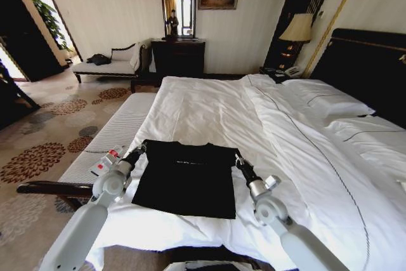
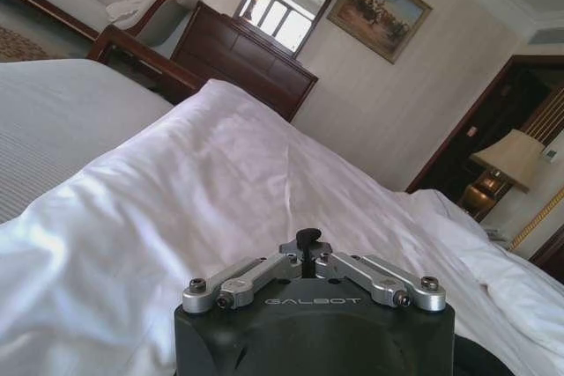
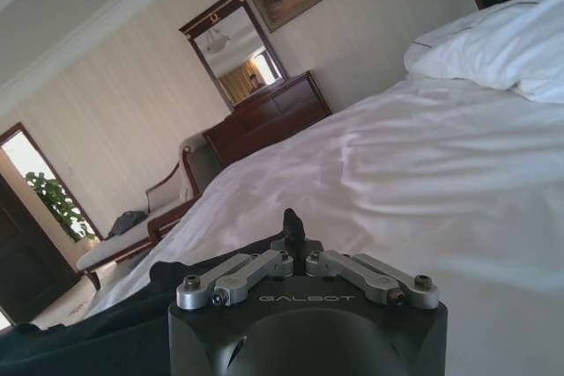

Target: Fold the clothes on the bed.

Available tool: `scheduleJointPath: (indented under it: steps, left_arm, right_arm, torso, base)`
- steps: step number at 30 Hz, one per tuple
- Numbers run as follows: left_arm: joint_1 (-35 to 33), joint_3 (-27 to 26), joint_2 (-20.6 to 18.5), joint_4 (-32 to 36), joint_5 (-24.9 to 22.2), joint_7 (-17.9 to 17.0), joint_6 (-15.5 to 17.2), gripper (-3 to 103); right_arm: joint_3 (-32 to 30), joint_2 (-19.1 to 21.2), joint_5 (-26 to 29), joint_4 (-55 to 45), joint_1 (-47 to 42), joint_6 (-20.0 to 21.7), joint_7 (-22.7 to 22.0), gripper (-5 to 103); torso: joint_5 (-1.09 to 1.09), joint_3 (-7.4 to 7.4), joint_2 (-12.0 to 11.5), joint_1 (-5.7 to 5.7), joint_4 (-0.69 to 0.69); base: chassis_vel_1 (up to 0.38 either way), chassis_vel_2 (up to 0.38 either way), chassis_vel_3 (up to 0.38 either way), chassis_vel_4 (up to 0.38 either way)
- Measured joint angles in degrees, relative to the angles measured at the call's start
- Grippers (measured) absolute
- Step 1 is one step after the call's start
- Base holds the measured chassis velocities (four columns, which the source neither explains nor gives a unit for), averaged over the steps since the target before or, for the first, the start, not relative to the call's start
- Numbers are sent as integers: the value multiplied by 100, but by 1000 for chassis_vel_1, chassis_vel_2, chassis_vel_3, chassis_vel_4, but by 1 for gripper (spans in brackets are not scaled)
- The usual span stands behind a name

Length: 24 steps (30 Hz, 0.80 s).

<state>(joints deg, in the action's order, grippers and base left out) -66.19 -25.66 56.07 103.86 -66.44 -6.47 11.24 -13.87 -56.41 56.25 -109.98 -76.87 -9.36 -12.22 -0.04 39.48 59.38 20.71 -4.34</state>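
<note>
The clothes, one black T-shirt [image 1: 187,179], lie flat near the foot of the bed [image 1: 216,103], with small pale lettering across the chest. My left gripper [image 1: 141,148] rests at the shirt's left sleeve and my right gripper [image 1: 238,159] at its right sleeve. In the left wrist view the left gripper [image 2: 307,237] is shut, its tips together over the white duvet [image 2: 220,173]. The right gripper [image 3: 292,222] is also shut, with black T-shirt fabric [image 3: 97,336] lying just beside it. I see black fabric between each pair of fingers.
A pale bench [image 1: 111,134] with a dark wooden arm [image 1: 54,187] runs along the bed's left side; a small bottle [image 1: 106,160] lies on it. Pillows [image 1: 330,96] and the headboard [image 1: 371,68] are at the right. A dresser [image 1: 177,55] stands against the far wall.
</note>
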Motion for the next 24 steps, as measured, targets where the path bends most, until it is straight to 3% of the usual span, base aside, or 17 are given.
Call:
scheduleJointPath:
  steps: [11,15,24]
  left_arm:
    - [-552,-178,-59,210,154,-32,102,2]
    - [-1125,-272,-38,313,560,2,126,2]
    - [-1523,-309,-21,287,1100,70,133,2]
  right_arm:
    - [-154,-497,-341,3,-730,-190,-8,1]
    - [-112,-853,-545,34,-1042,-289,-15,1]
    - [93,-958,-947,98,-1328,-321,-67,1]
  torso:
    - [0,1,-1,1,2]
    - [1,0,-1,1,2]
    - [0,1,-2,1,1]
  base:
    - [0,0,0,0]
    - [0,0,0,0]
    - [0,0,0,0]
